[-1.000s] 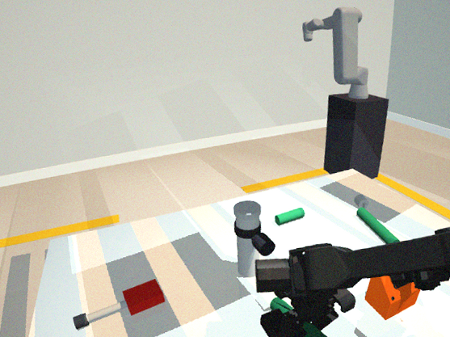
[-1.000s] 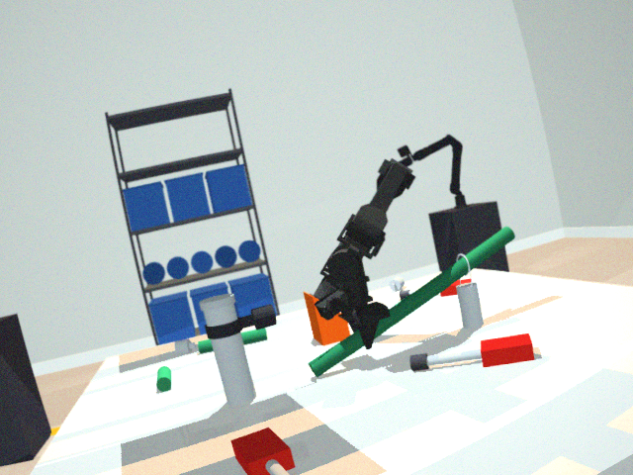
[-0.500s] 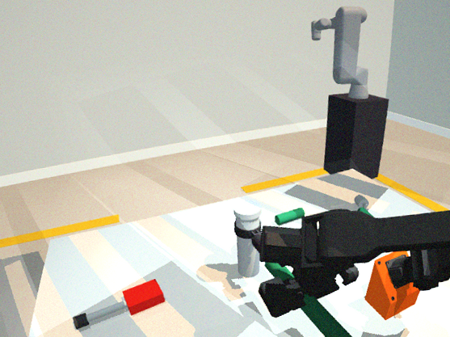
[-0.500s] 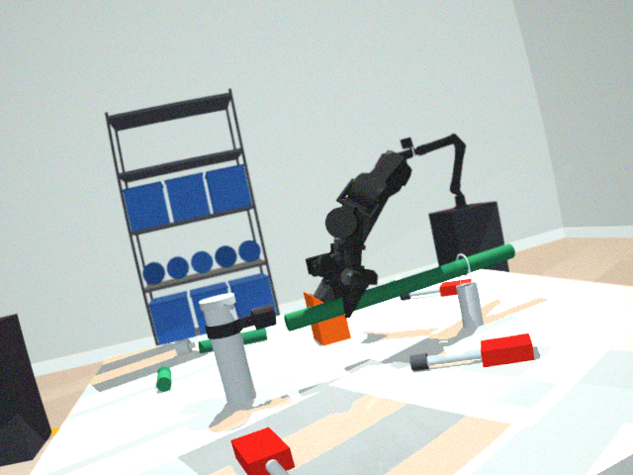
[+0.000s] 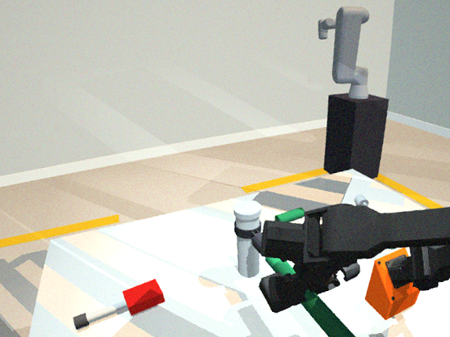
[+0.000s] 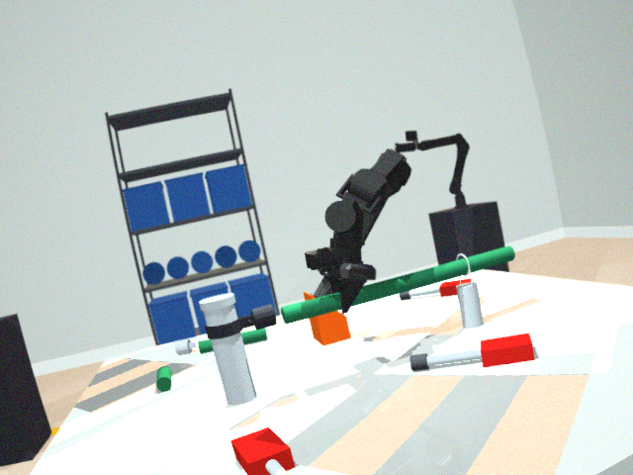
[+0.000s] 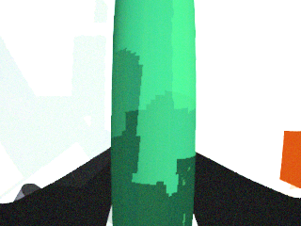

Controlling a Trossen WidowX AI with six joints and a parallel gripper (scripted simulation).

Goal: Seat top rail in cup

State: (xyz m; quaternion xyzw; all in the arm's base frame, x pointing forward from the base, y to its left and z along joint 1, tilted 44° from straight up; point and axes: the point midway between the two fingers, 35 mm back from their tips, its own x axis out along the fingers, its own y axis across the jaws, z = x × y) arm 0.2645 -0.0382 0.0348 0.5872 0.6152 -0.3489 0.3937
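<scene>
The green rail (image 5: 333, 324) (image 6: 424, 276) (image 7: 155, 71) slopes gently up to the right in the exterior view, through the thin loop on the short post (image 6: 470, 309). My gripper (image 5: 281, 266) (image 6: 348, 298) (image 7: 150, 154) is shut on the rail near its cut end. The dark end cup (image 6: 264, 316) hangs at the black brace band (image 5: 243, 231) (image 6: 221, 330), just below the cap of the big post (image 5: 248, 260) (image 6: 232, 373). In the exterior view a small gap shows between the cut end and the cup. The gripper partly hides the cup in the top view.
An orange block (image 5: 384, 291) (image 6: 329, 327) (image 7: 292, 160) stands near the arm, behind the rail in the exterior view. Short green pieces (image 5: 289, 215) (image 6: 163, 379) lie beyond the post. Red-handled tools (image 5: 144, 296) (image 6: 506, 349) lie on the table.
</scene>
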